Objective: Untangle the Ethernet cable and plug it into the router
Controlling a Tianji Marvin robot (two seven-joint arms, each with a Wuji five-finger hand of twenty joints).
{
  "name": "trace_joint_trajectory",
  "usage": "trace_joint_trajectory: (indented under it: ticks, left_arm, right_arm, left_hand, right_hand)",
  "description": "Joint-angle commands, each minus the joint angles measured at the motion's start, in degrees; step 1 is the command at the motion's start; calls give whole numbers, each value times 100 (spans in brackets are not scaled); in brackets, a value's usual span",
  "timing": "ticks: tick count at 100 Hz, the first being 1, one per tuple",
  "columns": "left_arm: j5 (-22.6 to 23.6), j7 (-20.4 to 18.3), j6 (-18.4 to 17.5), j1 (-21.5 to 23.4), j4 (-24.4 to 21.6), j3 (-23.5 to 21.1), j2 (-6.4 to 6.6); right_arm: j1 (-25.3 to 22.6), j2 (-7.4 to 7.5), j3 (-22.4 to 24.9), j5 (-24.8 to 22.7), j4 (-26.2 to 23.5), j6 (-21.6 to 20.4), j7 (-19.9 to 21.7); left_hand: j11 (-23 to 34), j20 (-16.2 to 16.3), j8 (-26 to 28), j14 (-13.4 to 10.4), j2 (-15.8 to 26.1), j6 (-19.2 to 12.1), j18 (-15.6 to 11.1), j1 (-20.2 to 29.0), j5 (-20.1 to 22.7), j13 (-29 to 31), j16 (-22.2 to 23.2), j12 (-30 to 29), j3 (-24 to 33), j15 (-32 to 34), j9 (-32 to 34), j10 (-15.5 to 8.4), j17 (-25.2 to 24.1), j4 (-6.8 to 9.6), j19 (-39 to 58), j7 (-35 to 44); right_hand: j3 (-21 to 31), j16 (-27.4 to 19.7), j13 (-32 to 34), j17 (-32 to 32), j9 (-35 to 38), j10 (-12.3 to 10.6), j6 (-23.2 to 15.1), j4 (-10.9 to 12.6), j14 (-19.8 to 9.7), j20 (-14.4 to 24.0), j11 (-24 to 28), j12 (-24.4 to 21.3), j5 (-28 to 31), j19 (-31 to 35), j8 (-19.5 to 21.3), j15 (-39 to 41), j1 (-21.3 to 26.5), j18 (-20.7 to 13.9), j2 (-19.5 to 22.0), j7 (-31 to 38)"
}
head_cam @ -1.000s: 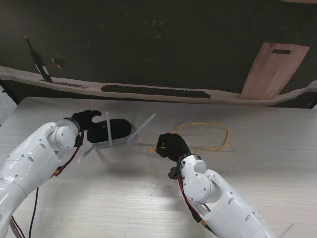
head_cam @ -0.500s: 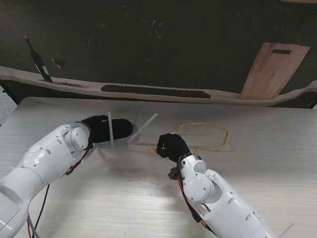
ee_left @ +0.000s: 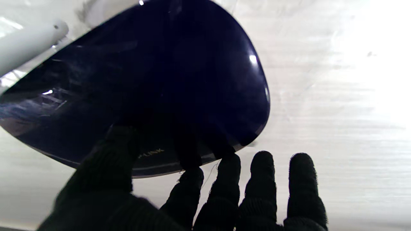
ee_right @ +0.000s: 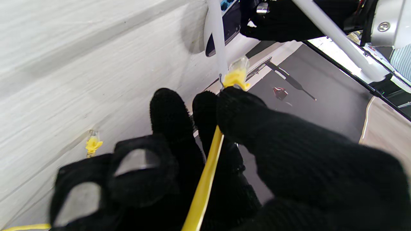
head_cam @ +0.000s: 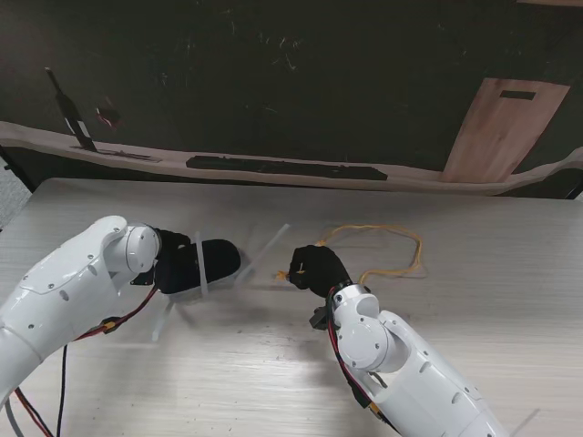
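One router [head_cam: 211,261], one yellow cable [head_cam: 387,248] on tabletop [head_cam: 510,300]. Left hand [head_cam: 175,262] covers router's end, grip unclear. Right hand [head_cam: 314,268] clamped on cable; ports hidden.

Left hand [head_cam: 173,264] fingers spread flat; right hand [head_cam: 314,267] fingers pinched closed.

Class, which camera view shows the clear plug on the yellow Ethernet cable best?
The right wrist view: the plug juts large and sharp from the right hand, which pinches the Ethernet cable. The stand view shows only a tiny speck; the left wrist view shows none of it.
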Motion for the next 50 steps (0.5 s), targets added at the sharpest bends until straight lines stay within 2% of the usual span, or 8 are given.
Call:
trace_joint_trajectory:
  ticks: [1,20,33,48,50]
  left_arm:
    - [21,-162,45,195,-31,-26,54]
    - [501,-371,148,762,-774,-666,101]
    - [841,-444,122,1194,-1305,-1160,99]
    - [1257,-402,-175,1635,-1743,-1698,73]
    - [1297,-405,-228,1679,-1784,-1759,71]
  right_arm:
    - [-23,-23,3,16,4,-55,74]
    - [-37,-20,24,12,-6,-86,65]
    - [-61,-18,44,15,-28,-116,54]
    - [-91,-11,72,5,-62,-149,49]
    - [-93,-10,75,5,-65,-153,49]
  left_hand:
    - [-115,81,-41,168,-7,230,-147,261,265,-103,4,-78,-235,-40,-174,218,21,242,121,232]
    - [-167,124,-139,286,189,440,-147,403,305,-42,10,-112,-559,17,-204,369,93,306,202,51]
    - [-204,141,-181,354,211,456,-156,441,322,-41,9,-134,-672,38,-221,415,113,330,233,-25]
    - [-288,114,-183,357,-57,309,-131,361,318,-112,-1,-176,-758,9,-333,314,62,398,169,-32]
    - [-308,85,-166,346,-147,286,-126,267,300,-122,-2,-194,-672,-19,-361,291,64,508,111,-4]
  right_hand:
    - [94,87,-19,182,603,633,-90,-29,27,21,389,2,123,1210,66,322,183,-998,152,156]
    - [88,85,-21,182,601,639,-89,-29,45,20,388,0,122,1211,65,319,185,-998,156,159]
    - [90,84,-19,181,601,636,-89,-27,33,20,388,-1,122,1211,64,319,187,-996,153,160]
    - [90,85,-19,182,602,635,-88,-27,23,19,391,-1,120,1212,63,324,185,-998,158,160]
    - [91,85,-19,182,602,633,-88,-27,23,19,391,-1,120,1212,63,324,186,-998,158,160]
